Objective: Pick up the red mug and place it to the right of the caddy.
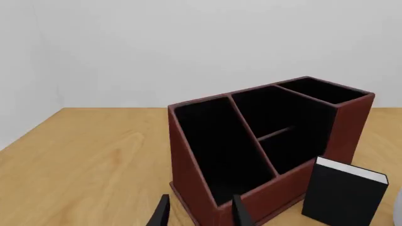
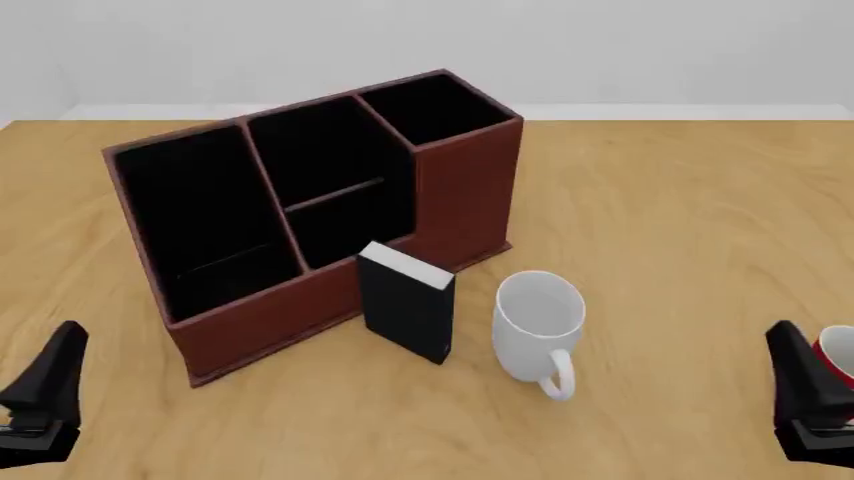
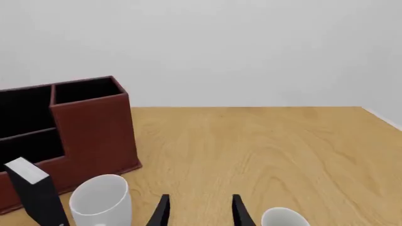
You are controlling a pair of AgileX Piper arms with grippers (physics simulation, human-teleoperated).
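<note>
While my right end effector [image 2: 810,415] hangs released and empty, the red mug [image 2: 839,357] sits just beside it, far right of the caddy [image 2: 314,215].

The reddish-brown compartmented caddy [image 2: 454,190] is sitting left-centre on the wooden counter [image 2: 667,220]; the black book-like box [image 2: 404,305] is standing before it, the white mug [image 2: 538,322] just right, the patterned red mug [image 2: 838,357] lying far right

Black box [image 2: 407,315] upright beside white mug [image 2: 538,322], wooden table [image 2: 667,220].
</note>
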